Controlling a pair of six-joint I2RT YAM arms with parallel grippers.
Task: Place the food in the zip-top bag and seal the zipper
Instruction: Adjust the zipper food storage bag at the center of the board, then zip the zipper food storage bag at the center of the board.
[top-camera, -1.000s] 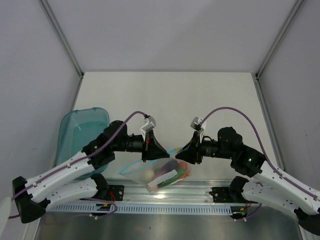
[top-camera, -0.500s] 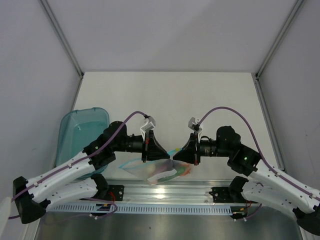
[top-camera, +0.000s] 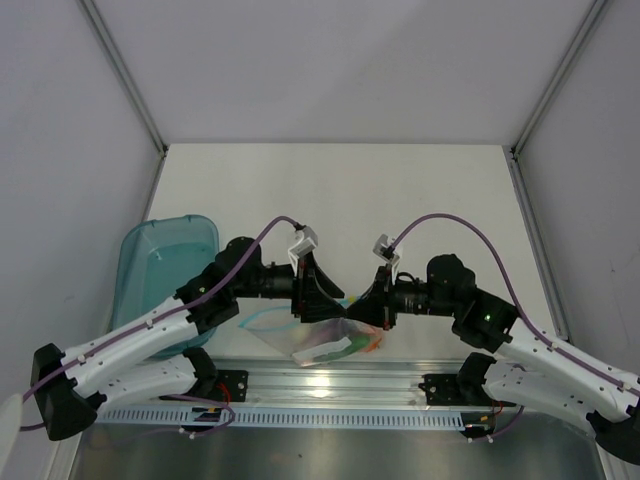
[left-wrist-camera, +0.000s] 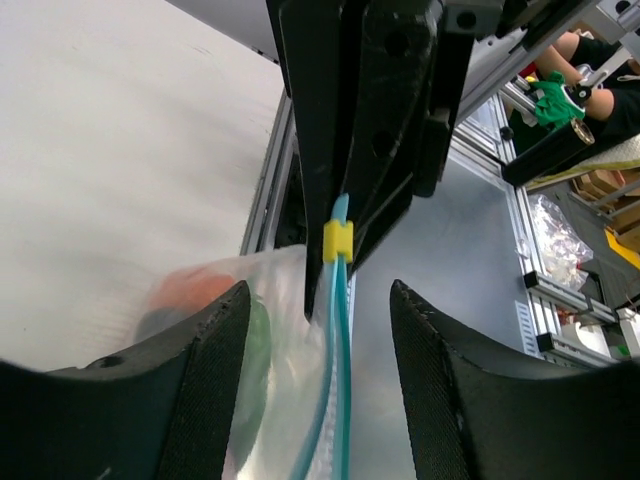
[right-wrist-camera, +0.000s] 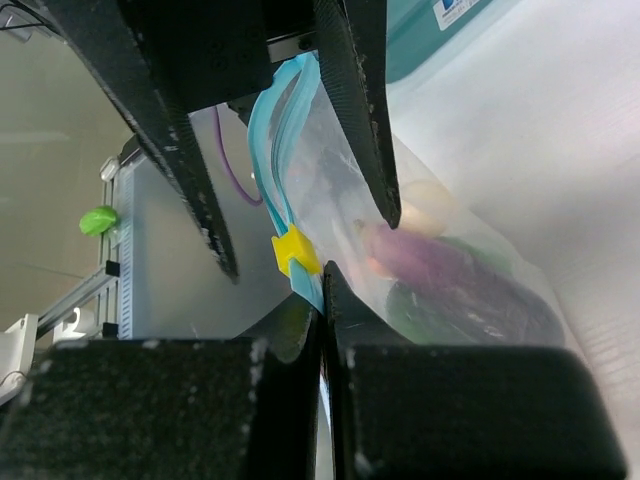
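Zip-top bag (top-camera: 335, 340) with food (right-wrist-camera: 420, 255) inside sits lower centre in the overhead view, between the arms. The wrist views show the right gripper (right-wrist-camera: 322, 300) pinching the zipper (right-wrist-camera: 270, 130) beside a yellow slider (right-wrist-camera: 295, 252). The left gripper (left-wrist-camera: 318, 295) has its jaws spread either side of the strip.

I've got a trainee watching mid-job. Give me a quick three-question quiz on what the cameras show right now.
1. True or false: the food is inside the zip-top bag.
2. Which hand pinches the zipper: A left, B right?
3. Fill in: the slider clip on the zipper is ____.
Key: 1 true. 2 B: the right hand is shut on it and the left hand is open. 3 yellow.
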